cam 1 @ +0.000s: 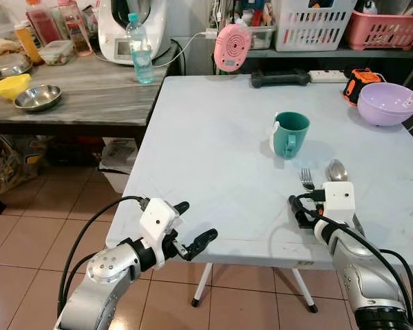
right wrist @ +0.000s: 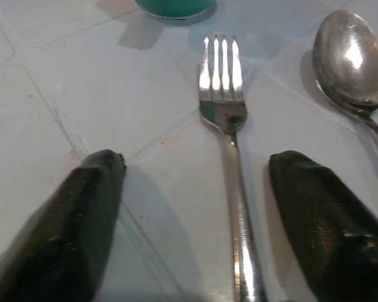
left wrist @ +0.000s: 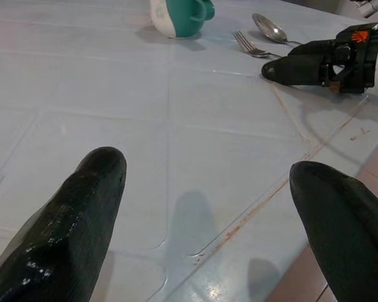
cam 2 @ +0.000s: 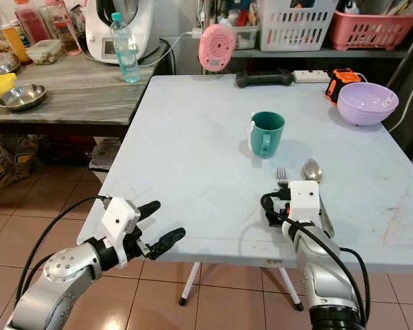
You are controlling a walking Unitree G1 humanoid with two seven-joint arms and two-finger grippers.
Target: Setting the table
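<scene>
So my right gripper (right wrist: pixel 195 207) is down low over the pale blue bench (cam 1: pixel 213 151) near its near edge, fingers (right wrist: pixel 69 220) spread wide with the fork (right wrist: pixel 230 157) lying flat right between them. The handle runs down the gap and the tines point away toward the far side; neither finger is touching it as far as I can see. The spoon (right wrist: pixel 349 60) lies just to the right of the fork, roughly parallel, bowl at the far end. The green mug (cam 1: pixel 290 134) stands upright a bit farther in, past the tines, handle on its near side.

My left gripper (cam 1: pixel 193 230) hangs at the near left corner of the bench, fingers wide apart and holding nothing. A purple bowl (cam 1: pixel 388 103) sits at the far right corner, well apart from the cutlery.
</scene>
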